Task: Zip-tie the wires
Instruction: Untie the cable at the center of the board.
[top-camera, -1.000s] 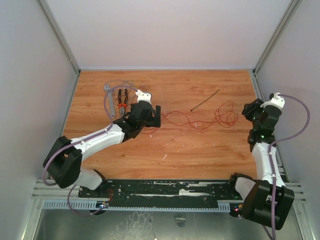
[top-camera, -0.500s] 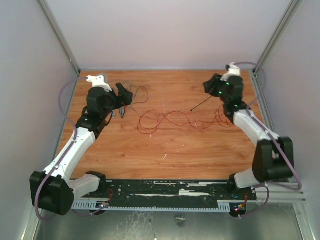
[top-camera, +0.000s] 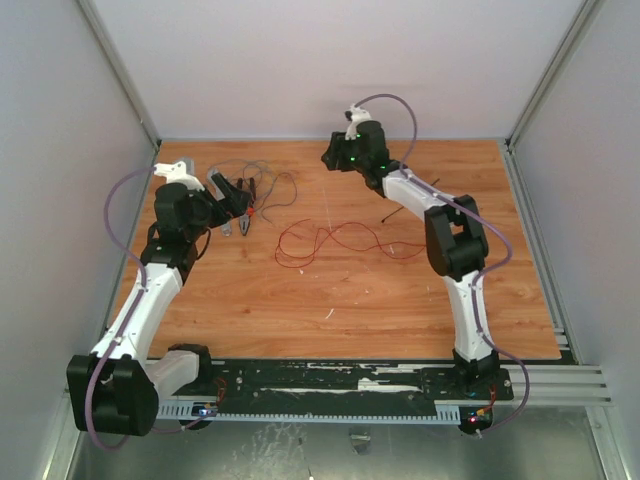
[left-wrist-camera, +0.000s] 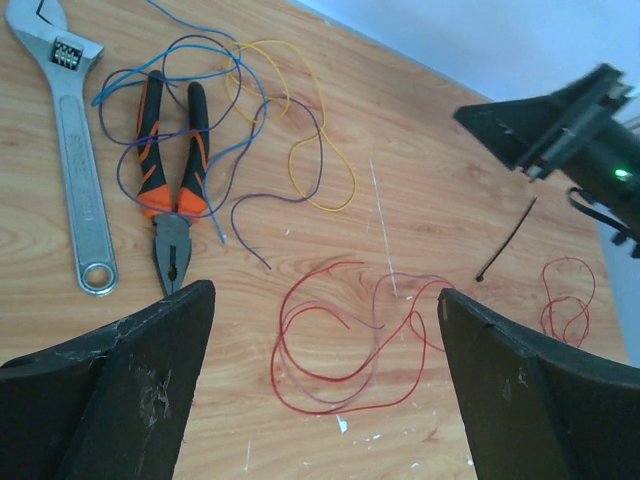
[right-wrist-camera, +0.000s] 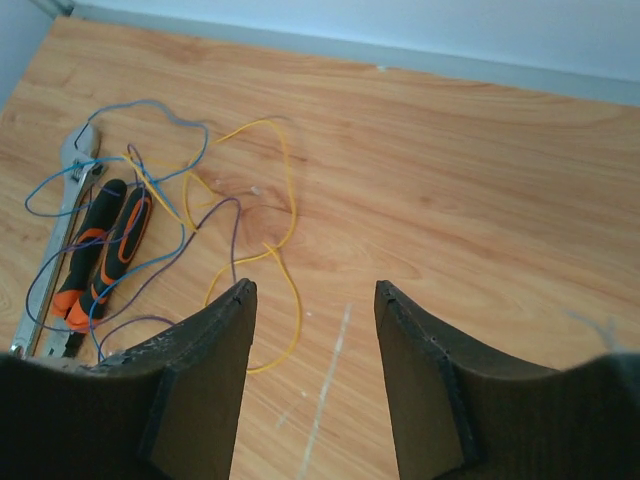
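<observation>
Both my arms reach far, left gripper (left-wrist-camera: 322, 295) spread wide, right gripper (right-wrist-camera: 313, 288) parted, empty. Red wires (left-wrist-camera: 330, 340) sprawl, tie (left-wrist-camera: 505, 240) at their two o'clock.

Overhead and wrist views sharing pliers (left-wrist-camera: 175, 220)

My claw (left-wrist-camera: 322, 292) gapes wide above the worktop (left-wrist-camera: 420, 180), the wires (left-wrist-camera: 335, 345) looping at 6 o'clock, the zip tie (left-wrist-camera: 505, 240) at 3 o'clock, pliers (left-wrist-camera: 172, 170) and wrench (left-wrist-camera: 72, 150) at 10 o'clock

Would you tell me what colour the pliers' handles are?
The pliers have black-and-orange handles, clearest in the left wrist view.
</observation>
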